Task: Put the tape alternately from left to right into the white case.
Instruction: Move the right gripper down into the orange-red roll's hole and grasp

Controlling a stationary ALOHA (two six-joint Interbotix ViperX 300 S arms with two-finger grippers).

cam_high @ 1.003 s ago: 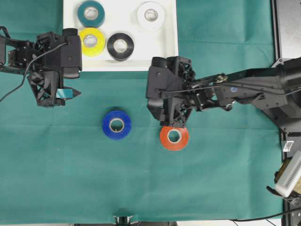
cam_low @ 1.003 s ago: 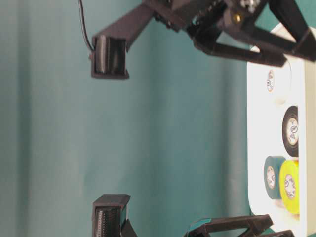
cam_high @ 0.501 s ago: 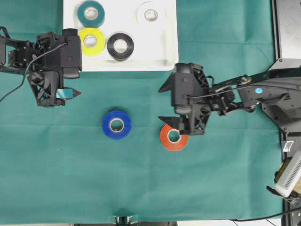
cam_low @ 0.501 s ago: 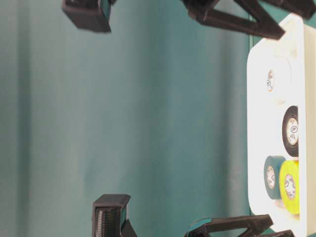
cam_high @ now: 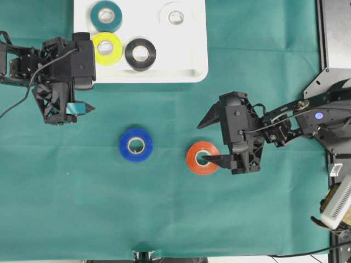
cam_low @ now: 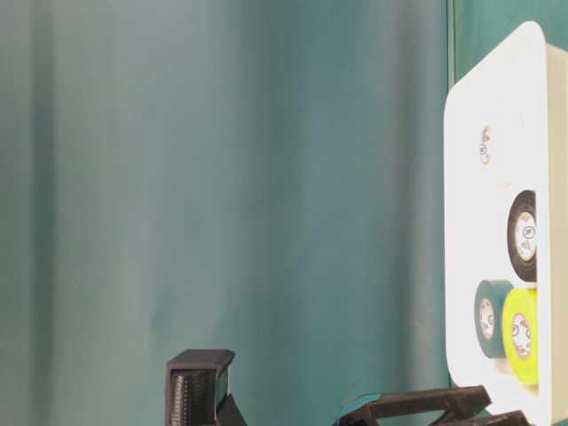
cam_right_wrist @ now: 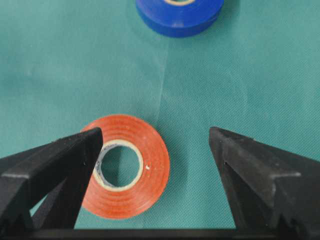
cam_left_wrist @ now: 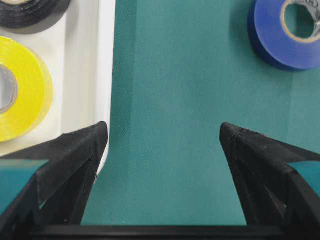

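Note:
The white case [cam_high: 164, 68] at the top holds teal [cam_high: 106, 16], yellow [cam_high: 107, 48], black [cam_high: 140, 53] and white [cam_high: 175, 16] tape rolls. A blue roll [cam_high: 136, 144] and a red-orange roll [cam_high: 202, 158] lie flat on the green cloth. My right gripper [cam_high: 208, 141] is open and points left. One finger hangs over the red-orange roll [cam_right_wrist: 145, 165], the other over bare cloth. My left gripper [cam_high: 85, 96] is open beside the case's lower left rim [cam_left_wrist: 105, 75], with nothing in it. The yellow roll [cam_left_wrist: 25, 95] is to its left and the blue roll [cam_left_wrist: 280, 35] ahead on the right.
Black equipment [cam_high: 334, 33] borders the right edge of the table, with a white object [cam_high: 337, 203] below it. The table-level view shows the case [cam_low: 479, 106] on the right and a left finger [cam_low: 197, 390] at the bottom.
My right gripper has moved down and right from the case's edge and turned, so one finger now hangs over the red-orange roll. It has left the table-level view. The left arm has not moved.

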